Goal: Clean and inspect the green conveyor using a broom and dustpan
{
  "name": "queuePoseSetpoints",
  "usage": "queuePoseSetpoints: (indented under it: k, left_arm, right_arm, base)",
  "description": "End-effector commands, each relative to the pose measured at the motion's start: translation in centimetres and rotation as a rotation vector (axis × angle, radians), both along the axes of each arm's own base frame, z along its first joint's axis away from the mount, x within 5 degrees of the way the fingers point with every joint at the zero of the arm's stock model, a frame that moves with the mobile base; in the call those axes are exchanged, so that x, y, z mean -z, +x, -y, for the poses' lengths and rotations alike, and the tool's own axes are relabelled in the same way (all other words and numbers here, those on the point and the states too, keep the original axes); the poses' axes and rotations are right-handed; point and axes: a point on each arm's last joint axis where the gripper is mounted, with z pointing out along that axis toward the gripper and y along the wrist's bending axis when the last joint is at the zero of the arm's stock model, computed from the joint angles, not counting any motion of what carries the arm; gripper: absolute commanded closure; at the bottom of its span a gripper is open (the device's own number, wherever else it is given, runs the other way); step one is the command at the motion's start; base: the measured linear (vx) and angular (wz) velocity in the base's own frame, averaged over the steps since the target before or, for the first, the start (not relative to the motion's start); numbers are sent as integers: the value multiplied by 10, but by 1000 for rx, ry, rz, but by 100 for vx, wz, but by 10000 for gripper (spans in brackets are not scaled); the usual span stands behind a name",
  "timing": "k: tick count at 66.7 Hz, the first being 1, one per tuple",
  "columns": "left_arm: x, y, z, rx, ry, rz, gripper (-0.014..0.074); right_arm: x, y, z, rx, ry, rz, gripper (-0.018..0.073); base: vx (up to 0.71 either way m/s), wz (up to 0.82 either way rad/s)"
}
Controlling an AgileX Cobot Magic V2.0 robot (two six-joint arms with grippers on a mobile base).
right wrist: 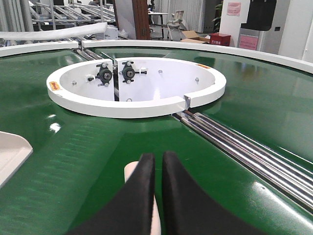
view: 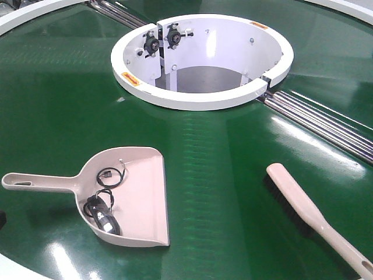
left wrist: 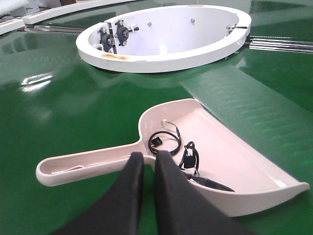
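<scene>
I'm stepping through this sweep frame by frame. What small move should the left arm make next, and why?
Probably move the left gripper forward and down to the dustpan handle and open to grasp it. The wrist view shows the nearly closed fingers short of the handle's junction with the pan, holding nothing, while black cable bits already lie inside, ready for removal.

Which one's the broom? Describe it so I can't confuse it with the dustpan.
On the green conveyor, look near side of the white ring opening, to the right. The broom is the long, narrow beige stick with dark bristles; the dustpan, left, is a wide scoop holding black cables.
</scene>
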Motion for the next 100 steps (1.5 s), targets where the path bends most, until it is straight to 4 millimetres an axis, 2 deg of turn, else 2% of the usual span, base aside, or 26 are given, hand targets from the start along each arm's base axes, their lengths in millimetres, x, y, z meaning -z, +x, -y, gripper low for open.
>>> queuePoseSetpoints:
  k: [1,40,53,63,73,81,100]
  left_arm:
    - [-17,3,-1,-23,-40,87,605]
    - [-17,3,-1,-23,-40,86,604]
    - [5,0,-3,-47,-69,33,604]
    - [22,-7,-12,-147,-203,121,604]
    - [42,-17,-19,-215,-221,167,604]
    - [44,-25,-23,-262,-181,188,604]
    - [43,-24,-23,-262,-169,201,604]
  right_arm:
    - [-14,0,0,0,11,82,569]
    - [-14,0,0,0,15,81,569]
    - [-14,0,0,0,15,81,569]
    - [-14,0,0,0,15,81,569]
    - [-14,0,0,0,15,81,569]
    - [-14,0,0,0,15,81,569]
    - [-14,0,0,0,14,79,569]
  base:
    - [0,0]
    - [0,0]
    - [0,0]
    - [0,0]
    - [0,0]
    - [0,0]
    - [0,0]
